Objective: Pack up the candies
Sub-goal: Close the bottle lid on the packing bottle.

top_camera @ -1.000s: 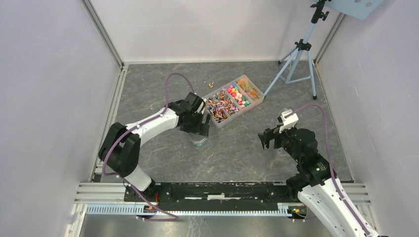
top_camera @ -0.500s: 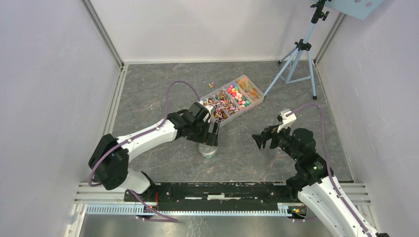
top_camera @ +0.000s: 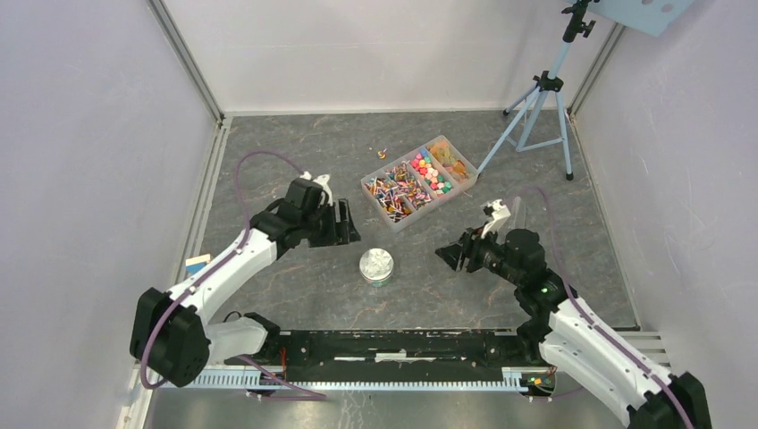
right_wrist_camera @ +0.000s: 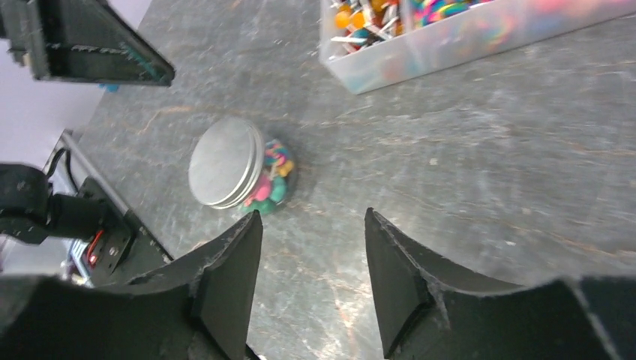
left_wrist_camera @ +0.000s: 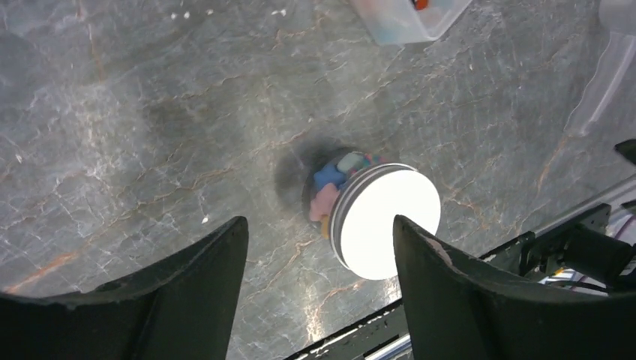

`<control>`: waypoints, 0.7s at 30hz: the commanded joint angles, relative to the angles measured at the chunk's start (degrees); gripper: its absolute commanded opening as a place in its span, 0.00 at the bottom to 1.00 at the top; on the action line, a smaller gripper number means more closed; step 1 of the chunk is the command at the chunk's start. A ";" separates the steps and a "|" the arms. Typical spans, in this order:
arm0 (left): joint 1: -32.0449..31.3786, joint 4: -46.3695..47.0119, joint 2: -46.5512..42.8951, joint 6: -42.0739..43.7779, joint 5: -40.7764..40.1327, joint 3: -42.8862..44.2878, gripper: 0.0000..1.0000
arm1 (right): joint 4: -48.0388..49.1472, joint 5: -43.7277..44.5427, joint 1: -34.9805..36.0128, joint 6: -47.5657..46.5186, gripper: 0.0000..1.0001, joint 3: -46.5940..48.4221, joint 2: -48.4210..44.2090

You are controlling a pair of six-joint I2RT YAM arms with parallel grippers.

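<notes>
Your left pincer point(left_wrist_camera: 319, 222): spread, empty | your right pincer point(right_wrist_camera: 313, 214): spread, empty | lidded jar point(top_camera: 377, 265) of candies point(right_wrist_camera: 274, 177) upright on the desk point(top_camera: 295, 152) between them, touching neither

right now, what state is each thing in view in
jar, upright on the table, sweets inside, free of both claws
lid, sitting on the jar
tray, uncovered, compartments holding candies
loose candies, on the table beyond the tray
left claw, open, empty
right claw, open, empty
</notes>
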 commanded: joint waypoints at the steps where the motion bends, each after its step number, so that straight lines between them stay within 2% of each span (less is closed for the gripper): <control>1: 2.79 6.33 -2.27 -3.69 10.12 -5.37 0.73 | 10.00 3.76 7.90 3.98 0.57 1.39 6.69; 4: 2.78 8.98 -1.09 -4.18 13.86 -7.37 0.67 | 12.73 6.34 14.01 4.44 0.57 3.68 13.83; 8: 2.74 11.36 0.24 -4.36 16.19 -9.89 0.64 | 16.10 8.15 18.47 5.19 0.63 6.45 22.35; 17: 2.78 11.63 1.78 -3.95 16.78 -12.03 0.59 | 22.37 8.47 20.37 7.18 0.59 9.34 34.57; 21: 2.79 13.94 2.45 -5.40 17.26 -14.02 0.59 | 25.56 6.27 20.40 7.98 0.52 10.54 40.54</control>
